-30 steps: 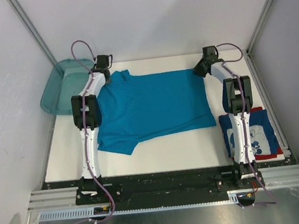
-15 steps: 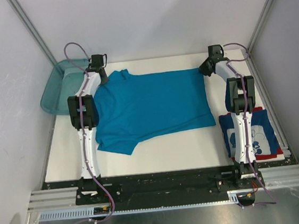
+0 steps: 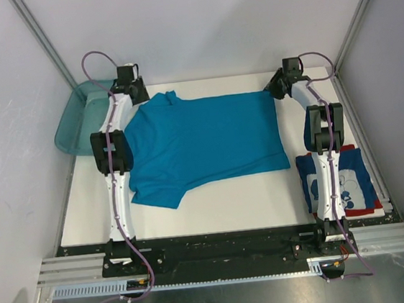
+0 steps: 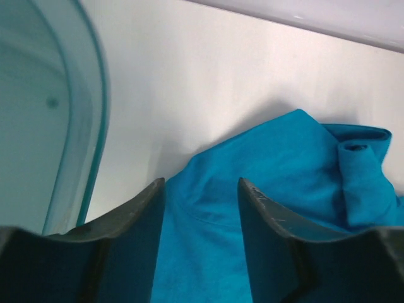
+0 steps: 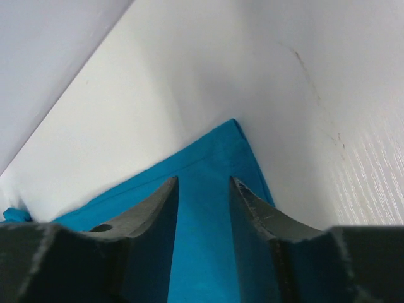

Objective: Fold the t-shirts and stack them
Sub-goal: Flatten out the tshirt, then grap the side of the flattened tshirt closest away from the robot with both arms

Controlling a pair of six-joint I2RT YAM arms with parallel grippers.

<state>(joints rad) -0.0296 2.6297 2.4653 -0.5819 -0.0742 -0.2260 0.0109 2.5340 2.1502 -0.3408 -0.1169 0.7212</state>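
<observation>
White tabletop (image 3: 229,199) is spanned by the flat teal t-shirt (image 3: 205,144); left fingers (image 4: 129,246) and right fingers (image 5: 151,233) are spread at its upper corners. Folding is judged next: edges must be gripped.

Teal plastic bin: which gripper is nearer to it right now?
Left. The left gripper hangs just beside the bin, over the far-left corner of the teal-blue shirt; the right gripper is across the table, at the shirt's far-right corner.

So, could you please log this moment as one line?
teal shirt: spread flat, unfolded | left hand: open over its far left corner | right hand: open over its far right corner | printed shirt: folded, near right
</observation>
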